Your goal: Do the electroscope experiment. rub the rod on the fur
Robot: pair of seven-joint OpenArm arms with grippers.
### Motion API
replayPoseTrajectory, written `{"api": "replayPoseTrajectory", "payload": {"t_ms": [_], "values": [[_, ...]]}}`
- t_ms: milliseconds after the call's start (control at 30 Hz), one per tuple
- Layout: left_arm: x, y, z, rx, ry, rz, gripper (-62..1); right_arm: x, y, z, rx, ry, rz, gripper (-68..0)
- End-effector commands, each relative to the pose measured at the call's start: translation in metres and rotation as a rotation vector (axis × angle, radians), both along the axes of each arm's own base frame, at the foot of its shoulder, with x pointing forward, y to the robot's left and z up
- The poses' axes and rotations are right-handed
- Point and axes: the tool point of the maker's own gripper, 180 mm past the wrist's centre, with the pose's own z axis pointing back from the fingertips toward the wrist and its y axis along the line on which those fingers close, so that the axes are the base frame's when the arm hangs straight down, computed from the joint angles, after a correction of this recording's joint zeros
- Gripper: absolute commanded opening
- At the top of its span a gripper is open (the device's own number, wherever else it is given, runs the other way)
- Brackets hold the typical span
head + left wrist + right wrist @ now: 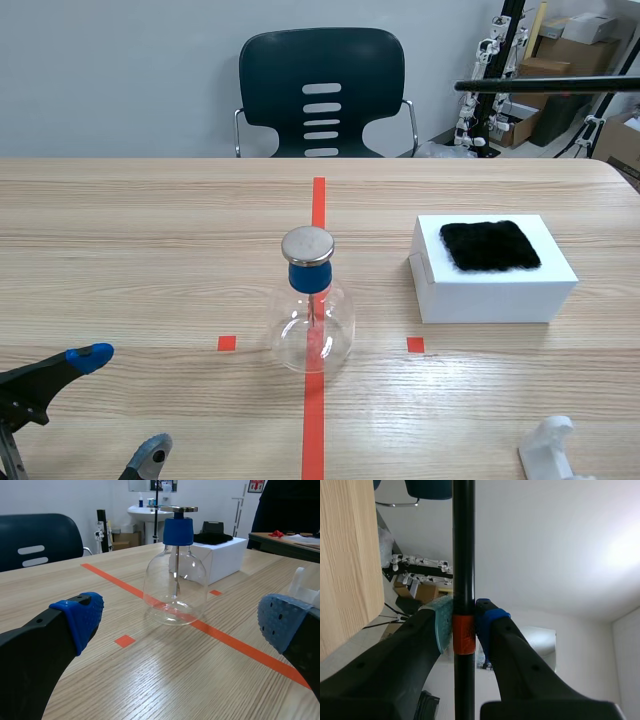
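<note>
rod (545, 84): held level, high over the far right of the table and above the fur, likely raised so it can be brought down for rubbing.
right gripper (464, 625): clamped on the rod at its orange-red band.
fur (490, 246): black patch on the white box (495, 295), right of the electroscope (312, 310), which lifts it up.
left gripper (122, 402): near left, fingers spread, holding nothing.
writing: none readable.

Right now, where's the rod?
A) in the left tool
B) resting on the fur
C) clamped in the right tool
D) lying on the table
C: the right wrist view shows the right tool shut on the rod, while the left tool is open and holds nothing.
</note>
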Motion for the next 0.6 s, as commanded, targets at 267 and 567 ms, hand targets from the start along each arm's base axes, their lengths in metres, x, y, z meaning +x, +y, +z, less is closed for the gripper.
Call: {"api": "replayPoseTrajectory", "payload": {"t_ms": [267, 567], "values": [[0.003, -0.001, 0.007, -0.024, -0.025, 0.003, 1.4, 0.019, -0.038, -0.029, -0.039, -0.007, -0.049, -66.0], [0.003, -0.001, 0.007, -0.024, -0.025, 0.003, 1.4, 0.021, -0.05, -0.076, -0.112, 0.078, -0.064, -66.0]]}}
